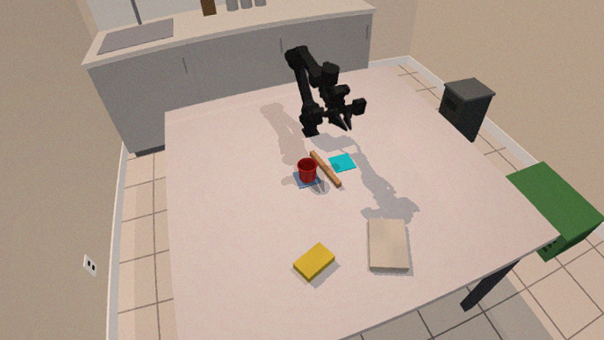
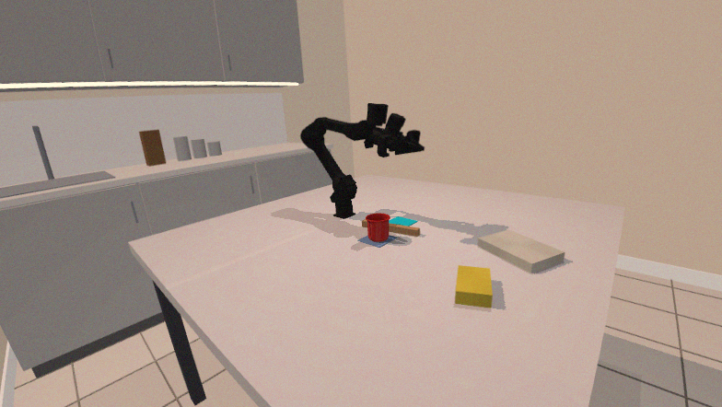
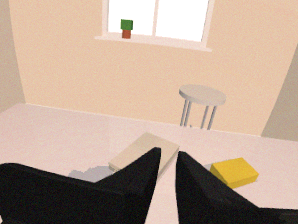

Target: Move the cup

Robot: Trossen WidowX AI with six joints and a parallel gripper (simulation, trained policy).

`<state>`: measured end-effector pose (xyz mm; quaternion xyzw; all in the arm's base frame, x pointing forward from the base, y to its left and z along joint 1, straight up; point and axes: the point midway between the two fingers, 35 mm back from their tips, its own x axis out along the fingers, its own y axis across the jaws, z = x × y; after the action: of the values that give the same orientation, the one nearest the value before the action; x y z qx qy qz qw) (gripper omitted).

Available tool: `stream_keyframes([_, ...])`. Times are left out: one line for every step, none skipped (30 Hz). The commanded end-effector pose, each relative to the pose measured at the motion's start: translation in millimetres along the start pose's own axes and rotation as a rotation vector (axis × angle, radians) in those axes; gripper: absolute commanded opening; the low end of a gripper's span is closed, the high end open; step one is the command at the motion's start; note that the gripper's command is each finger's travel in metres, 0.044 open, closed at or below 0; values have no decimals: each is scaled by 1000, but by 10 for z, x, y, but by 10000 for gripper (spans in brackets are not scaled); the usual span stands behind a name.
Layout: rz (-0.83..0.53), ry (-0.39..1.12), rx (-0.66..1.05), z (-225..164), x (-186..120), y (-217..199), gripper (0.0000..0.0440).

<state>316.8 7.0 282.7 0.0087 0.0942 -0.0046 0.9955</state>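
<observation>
Standing upright on the flat blue square pad (image 1: 299,180) (image 2: 367,240), the round red plastic-looking cup (image 1: 307,170) (image 2: 378,228) was well apart from the black two-fingered tool (image 1: 350,128) (image 2: 422,147) (image 3: 169,151), nearly pressed together on nothing (no marbles showed), perhaps to keep its fingers tucked in.

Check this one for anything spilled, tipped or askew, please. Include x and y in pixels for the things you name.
Nothing stands out: the red cup (image 1: 307,170) (image 2: 378,228) is upright on the blue pad (image 1: 300,182) (image 2: 367,240), with no marbles visible on the tabletop (image 1: 230,213) (image 2: 323,297). The cup's contents can't be made out.
</observation>
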Motion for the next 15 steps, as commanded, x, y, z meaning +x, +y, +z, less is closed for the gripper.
stream_keyframes([4,52,16,-18,17,29,79])
stream_keyframes([6,67,19,-29,21,38,84])
stream_keyframes([8,81,22,-40,25,46,86])
stream_keyframes([9,96,25,-52,28,54,87])
stream_keyframes([11,111,28,-64,31,62,87])
stream_keyframes([12,126,30,-76,34,70,87])
stream_keyframes([13,141,33,-88,37,77,86])
stream_keyframes([14,157,35,-100,39,85,85])
stream_keyframes([14,172,38,-113,41,91,84])
stream_keyframes([15,187,40,-125,43,98,83])
stream_keyframes([15,203,42,-137,44,104,82])
stream_keyframes([16,218,44,-150,45,110,80])
stream_keyframes([16,234,46,-162,46,116,79])
stream_keyframes([16,249,47,-175,47,121,78])
stream_keyframes([16,265,49,-187,47,126,76])
